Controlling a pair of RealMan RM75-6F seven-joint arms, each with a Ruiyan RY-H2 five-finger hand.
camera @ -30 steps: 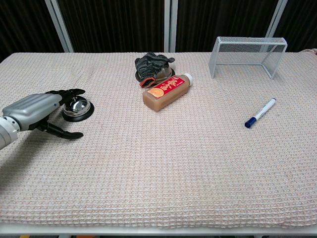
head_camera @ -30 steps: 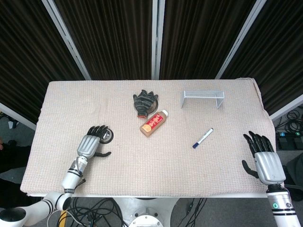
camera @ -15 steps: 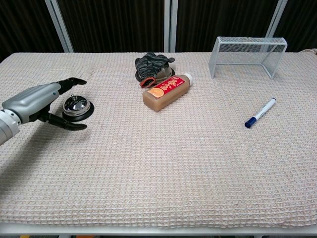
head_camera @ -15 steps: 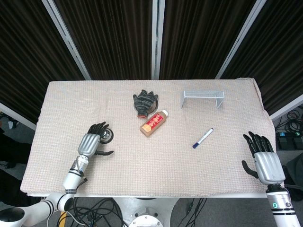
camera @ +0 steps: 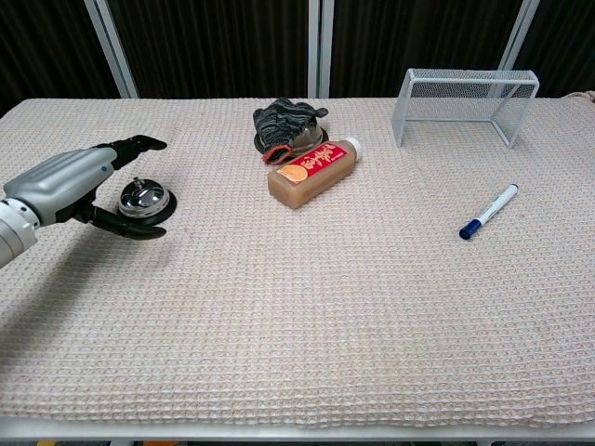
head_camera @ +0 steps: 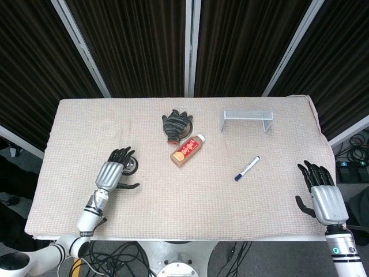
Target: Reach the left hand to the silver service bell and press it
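The silver service bell (camera: 142, 197) (head_camera: 130, 166) sits on its black base at the left of the table. My left hand (camera: 76, 180) (head_camera: 112, 171) hovers just left of and over the bell, fingers spread, thumb lying along the near side of the base; it holds nothing. Whether a finger touches the bell's button I cannot tell. My right hand (head_camera: 320, 189) hovers with fingers spread at the table's right edge, far from the bell, and shows only in the head view.
A brown bottle (camera: 312, 170) lies mid-table with a dark glove (camera: 286, 124) behind it. A white wire rack (camera: 467, 103) stands at the back right. A blue-capped marker (camera: 488, 211) lies on the right of the woven cloth (camera: 307, 316).
My left hand has lifted and shifted forward along the bell, its fingers now reaching past the bell's top. The right hand has stayed still.
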